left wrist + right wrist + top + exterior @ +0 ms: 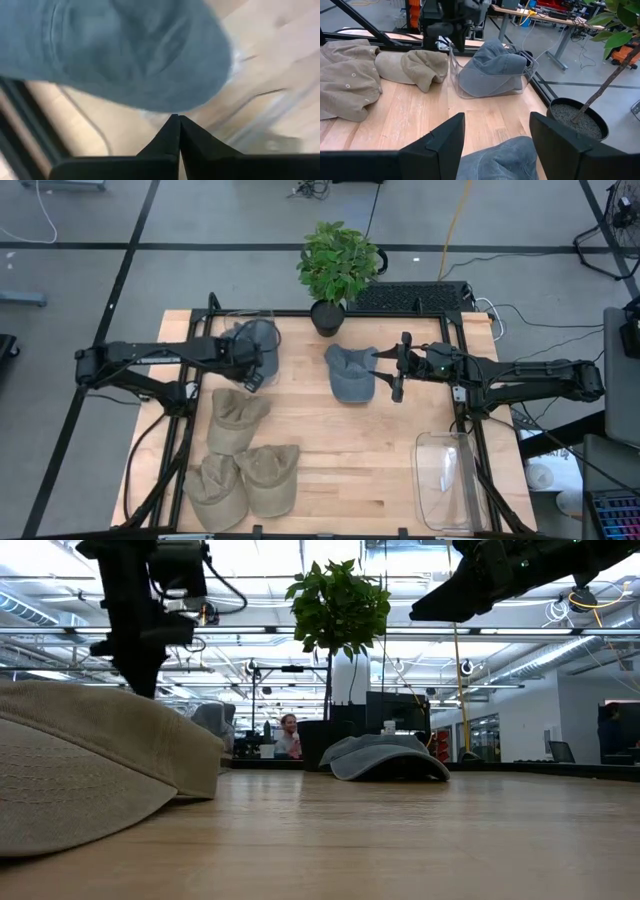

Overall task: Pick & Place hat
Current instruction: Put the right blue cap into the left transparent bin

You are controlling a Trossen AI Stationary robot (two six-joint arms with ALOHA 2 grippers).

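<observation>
Hat in play looks like the blue cap point(351, 373) mid-table, just near of the plant pot point(327, 317). Right gripper point(495, 131) hovers above its right edge, fingers apart, nothing held: pre-grasp. Next: descend, straddle the crown, close. Left gripper point(176, 131) is pinched together, empty, over the other blue cap point(256, 345) sitting in the clear bin point(527, 68) (far left).

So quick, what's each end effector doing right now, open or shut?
Left end effector: shut, empty, over the blue hat in the clear bin.
Right end effector: open, empty.
</observation>
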